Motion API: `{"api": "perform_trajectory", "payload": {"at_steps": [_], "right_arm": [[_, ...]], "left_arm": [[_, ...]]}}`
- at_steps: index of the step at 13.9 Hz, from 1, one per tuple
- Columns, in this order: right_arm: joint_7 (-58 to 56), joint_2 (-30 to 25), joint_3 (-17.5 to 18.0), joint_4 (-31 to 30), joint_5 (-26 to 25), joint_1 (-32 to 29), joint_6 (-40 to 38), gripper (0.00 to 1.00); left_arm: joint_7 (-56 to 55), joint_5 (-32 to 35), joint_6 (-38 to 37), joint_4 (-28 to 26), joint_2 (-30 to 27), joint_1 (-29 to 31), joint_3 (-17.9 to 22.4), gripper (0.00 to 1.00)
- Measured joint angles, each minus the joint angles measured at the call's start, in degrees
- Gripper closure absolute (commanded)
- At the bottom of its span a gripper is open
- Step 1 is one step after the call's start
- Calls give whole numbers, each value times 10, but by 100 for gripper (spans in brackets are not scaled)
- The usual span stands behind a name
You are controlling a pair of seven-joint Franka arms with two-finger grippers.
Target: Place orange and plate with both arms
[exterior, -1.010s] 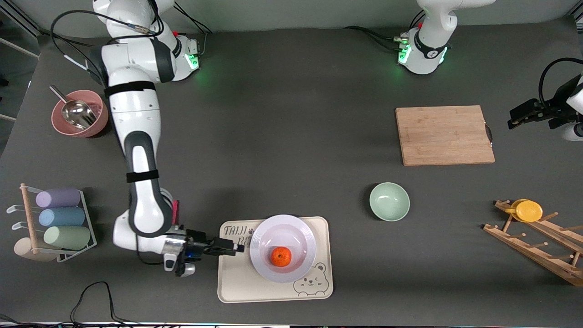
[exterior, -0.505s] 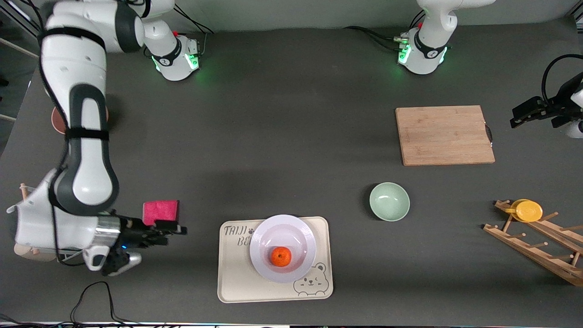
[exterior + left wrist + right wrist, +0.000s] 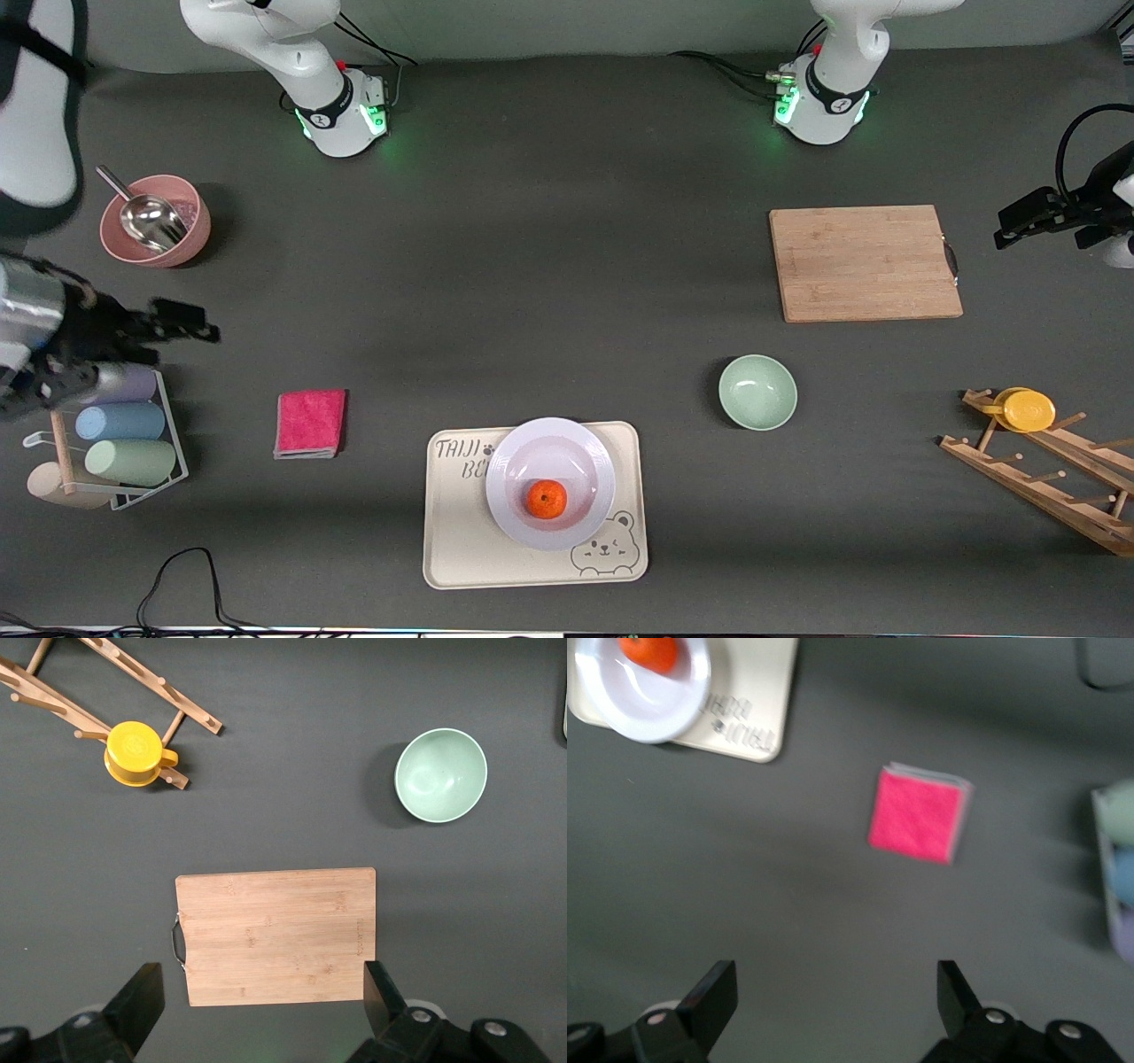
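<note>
Right gripper (image 3: 182, 321) spread empty above the cup rack (image 3: 106, 434), well apart from the orange (image 3: 547, 499) on the plate (image 3: 505, 483); left gripper (image 3: 1019, 221) open, waiting.

Landmark: tray (image 3: 461, 549). Plate (image 3: 595, 461) on tray; orange (image 3: 547, 499) in plate. Folded cloth (image 3: 310, 423) beside tray, toward right arm's end. Bowl (image 3: 757, 392) toward left arm's end, slightly farther from camera. Cutting board (image 3: 864, 262) farther still.
</note>
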Motion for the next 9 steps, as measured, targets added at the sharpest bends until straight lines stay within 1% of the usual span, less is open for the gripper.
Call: {"api": "perform_trajectory", "payload": {"at_steps": [1, 2, 3, 6, 9], "right_arm": [[16, -25, 29, -7, -33, -20, -14, 0], [27, -47, 53, -14, -55, -36, -24, 0], [33, -65, 65, -22, -68, -46, -30, 0], [44, -103, 70, -56, -91, -58, -30, 0], [54, -116, 71, -86, -95, -59, -16, 0]], "left_arm": [[3, 0, -2, 0, 0, 0, 0, 0], [7, 0, -5, 0, 0, 0, 0, 0], [10, 0, -7, 0, 0, 0, 0, 0], [12, 0, -8, 0, 0, 0, 0, 0], [14, 0, -8, 0, 0, 0, -1, 0]]}}
